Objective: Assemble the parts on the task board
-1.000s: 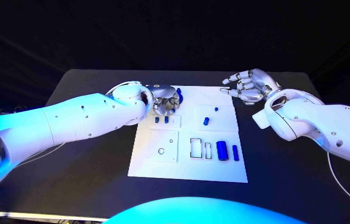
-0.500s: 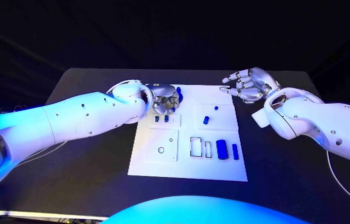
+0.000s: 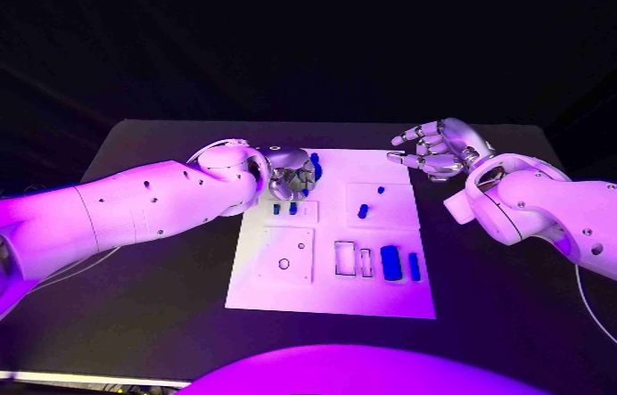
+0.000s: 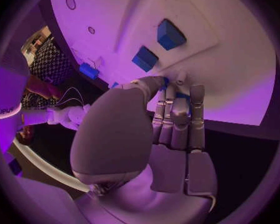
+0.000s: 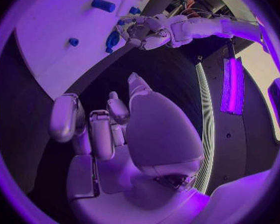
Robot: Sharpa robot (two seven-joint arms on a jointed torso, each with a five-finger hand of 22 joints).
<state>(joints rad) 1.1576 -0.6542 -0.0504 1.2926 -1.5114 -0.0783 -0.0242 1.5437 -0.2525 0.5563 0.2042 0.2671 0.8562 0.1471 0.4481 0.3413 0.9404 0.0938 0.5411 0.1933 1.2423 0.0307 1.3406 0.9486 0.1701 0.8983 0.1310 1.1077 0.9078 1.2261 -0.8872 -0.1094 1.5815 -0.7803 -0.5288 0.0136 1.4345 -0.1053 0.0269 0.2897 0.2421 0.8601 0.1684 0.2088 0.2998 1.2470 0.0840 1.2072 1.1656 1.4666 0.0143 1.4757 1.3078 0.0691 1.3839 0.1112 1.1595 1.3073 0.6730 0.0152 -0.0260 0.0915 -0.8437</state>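
— Little had shifted across the second: the left hand (image 3: 294, 174) stayed at the far-left corner of the task board (image 3: 332, 301), its fingers settling slightly lower over the blue part (image 3: 315, 165) there, while the right hand (image 3: 440, 150) had stayed near the board's far-right corner and remained off it.

— Was the left hand actually holding that part?

— From the left wrist view, its fingers (image 4: 177, 115) were pressed close together with blue showing between the tips, so it looked pinched. I'd call it a grip, though the contact itself was mostly hidden by the thumb.

— And the right?

— Loosely curled, fingers apart, nothing in it. It hovered above the black table (image 3: 154, 261) just beside the board.

— Where were the other pieces?

— Two small square blocks (image 3: 284, 208) sat in the plate just nearer than the left hand. A short peg (image 3: 364, 211) lay in the middle section, with a tiny one (image 3: 381, 190) beyond it. Two upright bars (image 3: 390, 263) stood at the near right, beside open slots (image 3: 345, 259).

— So what did that small settling mean?

— Probably that the left hand was closing in on its pick, not yet lifting. Most of the assembly seemed to lie ahead; empty slots remained unfilled.
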